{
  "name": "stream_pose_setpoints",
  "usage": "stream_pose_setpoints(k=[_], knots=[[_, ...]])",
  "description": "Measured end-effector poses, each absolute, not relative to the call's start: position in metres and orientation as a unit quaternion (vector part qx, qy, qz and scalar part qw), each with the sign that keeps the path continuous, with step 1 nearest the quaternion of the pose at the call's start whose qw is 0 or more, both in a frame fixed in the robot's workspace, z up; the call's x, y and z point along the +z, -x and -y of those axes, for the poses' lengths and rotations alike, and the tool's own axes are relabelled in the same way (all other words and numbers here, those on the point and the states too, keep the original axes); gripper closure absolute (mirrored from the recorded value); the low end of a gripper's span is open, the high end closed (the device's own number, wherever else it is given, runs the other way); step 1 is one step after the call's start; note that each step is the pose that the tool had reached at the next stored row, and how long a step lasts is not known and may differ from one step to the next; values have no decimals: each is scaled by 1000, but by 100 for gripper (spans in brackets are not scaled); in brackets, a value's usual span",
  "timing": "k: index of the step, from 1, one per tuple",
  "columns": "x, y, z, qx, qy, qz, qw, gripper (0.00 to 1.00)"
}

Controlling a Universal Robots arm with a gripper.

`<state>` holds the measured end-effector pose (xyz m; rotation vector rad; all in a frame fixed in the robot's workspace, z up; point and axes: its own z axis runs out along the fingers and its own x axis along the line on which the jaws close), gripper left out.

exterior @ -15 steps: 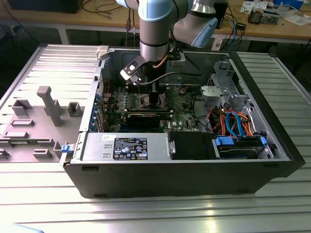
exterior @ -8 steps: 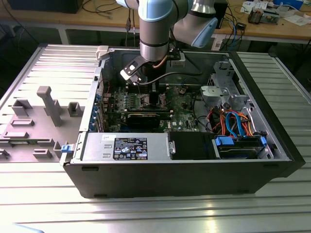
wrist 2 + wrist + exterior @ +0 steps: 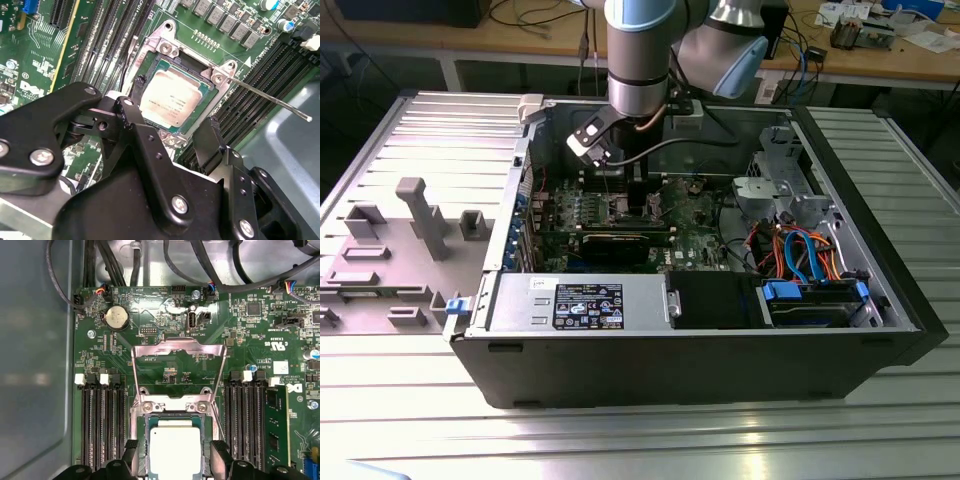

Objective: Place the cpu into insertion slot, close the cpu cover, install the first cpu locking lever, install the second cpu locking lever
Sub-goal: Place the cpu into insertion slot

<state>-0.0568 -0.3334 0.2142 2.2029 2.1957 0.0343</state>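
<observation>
You have the cpu (image 3: 175, 452) seated flat in the insertion slot (image 3: 142, 437), and your fingers (image 3: 220, 455) stand wide and empty on either side of it. The cpu cover (image 3: 176, 344) stands open, so I judge closing it needs clearance from the raised lever (image 3: 270, 101). Memory slots (image 3: 102, 430) crowd both flanks.
</observation>
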Motion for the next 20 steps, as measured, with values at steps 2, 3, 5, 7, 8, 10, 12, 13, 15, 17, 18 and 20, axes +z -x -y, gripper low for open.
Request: stream_pose_setpoints(k=[2,3,5,7,8,10,12,13,15,17,18,20], knots=[[216,57,333,11,-708,-706,16,33],[217,57,333,11,-708,-706,16,33],[217,57,333,11,-708,-706,16,33],[218,57,333,11,-708,-706,16,33],[218,57,333,11,-708,-706,16,42],[218,57,333,11,-708,-706,16,60],[218,57,333,11,-708,-706,16,72],[218,57,333,11,-708,-706,16,84],[218,57,333,11,-708,-706,16,89],[218,57,333,11,-708,-706,16,89],[218,57,333,11,-708,-706,16,89],[218,57,333,11,-708,-706,16,89]])
